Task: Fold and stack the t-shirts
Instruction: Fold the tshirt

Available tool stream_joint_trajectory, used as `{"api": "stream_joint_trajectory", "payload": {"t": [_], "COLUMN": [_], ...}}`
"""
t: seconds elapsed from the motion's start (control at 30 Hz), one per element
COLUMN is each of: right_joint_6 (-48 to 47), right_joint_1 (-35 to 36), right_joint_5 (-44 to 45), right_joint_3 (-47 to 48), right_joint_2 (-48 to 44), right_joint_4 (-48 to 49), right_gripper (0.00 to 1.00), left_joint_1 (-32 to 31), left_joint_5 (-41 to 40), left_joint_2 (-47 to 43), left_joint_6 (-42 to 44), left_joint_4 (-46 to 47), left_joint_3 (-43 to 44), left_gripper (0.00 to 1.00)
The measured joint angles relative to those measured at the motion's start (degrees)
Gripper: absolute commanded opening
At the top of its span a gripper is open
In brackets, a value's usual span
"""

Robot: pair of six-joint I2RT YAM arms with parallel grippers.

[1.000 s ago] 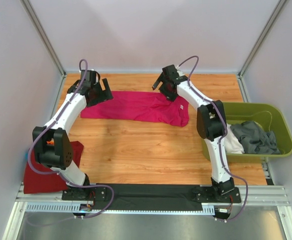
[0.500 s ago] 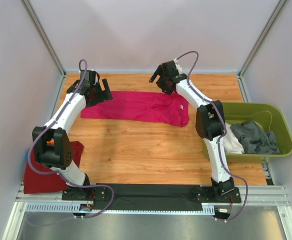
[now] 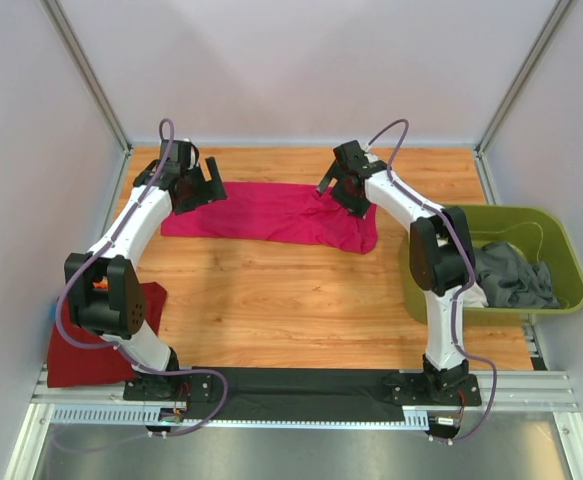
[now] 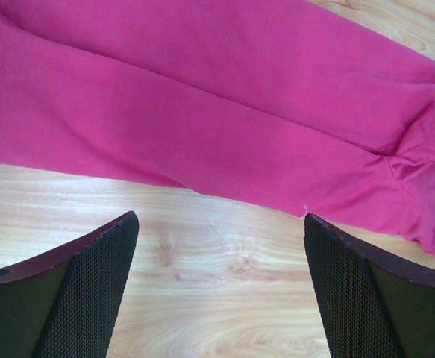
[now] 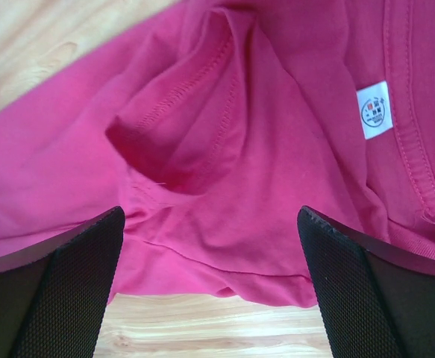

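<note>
One magenta t-shirt [image 3: 271,213] lies as a long strip along the table's [image 3: 291,300] far edge. Both jaws are spread and empty: left gripper [image 4: 218,218] just beside its near edge, right gripper [image 5: 210,209] over the bunched sleeve end. Likely light, limp cloth; you should pinch end corners through all layers.

Pink shirt [image 4: 202,112] lies as long band across upper part of view, slanting down to right. Stitched hem at far left. Cloth bunched at right edge, possibly sleeve. Wooden table [image 4: 217,298] bare below. Left gripper [image 4: 221,218] spread wide, black fingers [image 4: 90,291] over wood, just short of shirt edge.
</note>
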Motion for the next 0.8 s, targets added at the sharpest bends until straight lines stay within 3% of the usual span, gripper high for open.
{"api": "stream_joint_trajectory", "payload": {"t": [0.8], "right_joint_6": [8.0], "right_joint_1": [0.0], "right_joint_5": [-0.8], "right_joint_3": [1.2], "right_joint_2": [6.5], "right_joint_4": [6.6], "right_gripper": [0.98], "left_joint_1": [0.3], "left_joint_5": [2.1], "left_joint_2": [0.1], "left_joint_6": [0.1], "left_joint_4": [2.0], "left_joint_3": [-0.9], "left_gripper": [0.97]}}
